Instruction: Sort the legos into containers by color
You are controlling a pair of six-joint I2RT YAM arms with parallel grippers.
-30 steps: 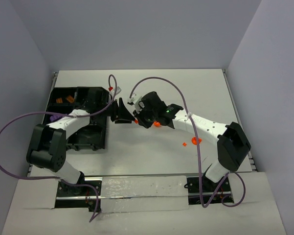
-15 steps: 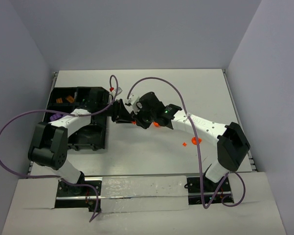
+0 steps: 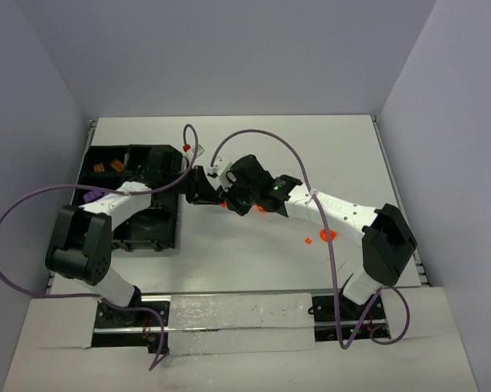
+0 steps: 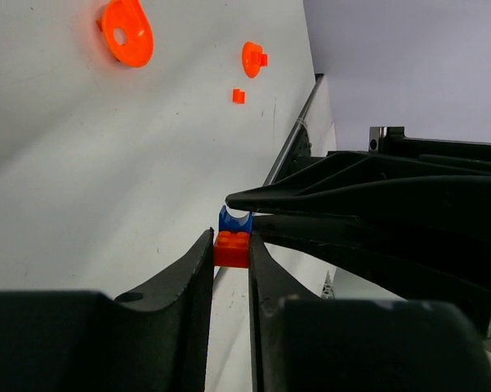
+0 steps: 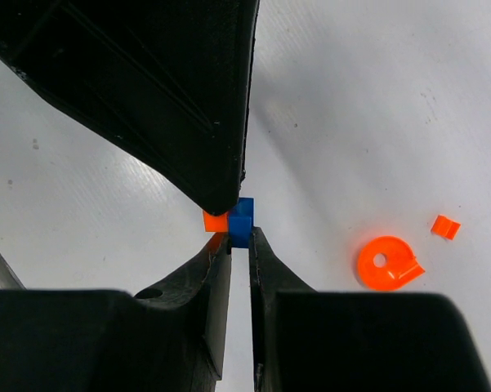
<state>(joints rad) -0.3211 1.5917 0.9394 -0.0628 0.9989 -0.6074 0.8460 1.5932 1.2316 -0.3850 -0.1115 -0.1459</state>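
Left gripper [image 4: 230, 238] is pinched on the orange brick [image 4: 231, 251], and right gripper [image 5: 240, 237] is pinched on the blue brick [image 5: 242, 214]. The two bricks touch side by side where the fingertips meet. The pair sits over the white table [image 3: 310, 147], near the right edge of the black tray [image 3: 155, 233] but outside it; an orange disc [image 5: 386, 263] lies on the table nearby

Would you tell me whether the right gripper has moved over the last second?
Yes, the right gripper has shifted slightly left, toward the black tray.
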